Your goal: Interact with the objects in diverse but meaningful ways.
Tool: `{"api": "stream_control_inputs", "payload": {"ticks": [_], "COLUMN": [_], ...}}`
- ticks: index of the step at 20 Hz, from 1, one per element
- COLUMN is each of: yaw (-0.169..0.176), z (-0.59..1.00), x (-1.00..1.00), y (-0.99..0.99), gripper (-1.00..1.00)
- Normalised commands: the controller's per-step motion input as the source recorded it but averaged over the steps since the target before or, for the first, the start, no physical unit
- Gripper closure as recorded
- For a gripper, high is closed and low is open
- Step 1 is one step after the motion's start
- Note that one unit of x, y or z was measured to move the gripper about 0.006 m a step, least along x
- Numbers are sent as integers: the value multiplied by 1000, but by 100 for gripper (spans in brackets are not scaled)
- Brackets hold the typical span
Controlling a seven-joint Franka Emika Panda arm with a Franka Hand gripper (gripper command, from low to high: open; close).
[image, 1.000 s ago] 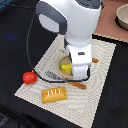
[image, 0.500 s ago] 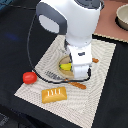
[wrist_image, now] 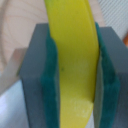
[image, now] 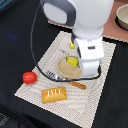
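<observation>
One banana (image: 73, 61), one tomato (image: 29, 77), one loaf (image: 54, 94).

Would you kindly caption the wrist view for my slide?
Gripper closed on a yellow banana, green pads on both sides.

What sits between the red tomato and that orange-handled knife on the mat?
In the exterior view, the fork lies between the tomato and the knife, on the mat.

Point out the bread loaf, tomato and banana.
bread loaf (image: 54, 94), exterior view, middle of its scored top.
tomato (image: 29, 77), exterior view, centre of the red round.
banana (wrist_image: 74, 55), wrist view, yellow body between the gripper pads.
</observation>
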Motion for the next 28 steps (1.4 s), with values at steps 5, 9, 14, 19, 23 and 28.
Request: {"api": "stream_control_inputs", "payload": {"ticks": [5, 9, 14, 19, 23, 28], "yaw": [37, 101, -24, -61, -72, -59], "z": [623, 49, -19, -157, -256, -359], "x": [-328, -611, -839, -861, -891, -955], "y": [677, 519, 267, 2, -37, -52], "gripper": [100, 100, 100, 100, 100, 100]}}
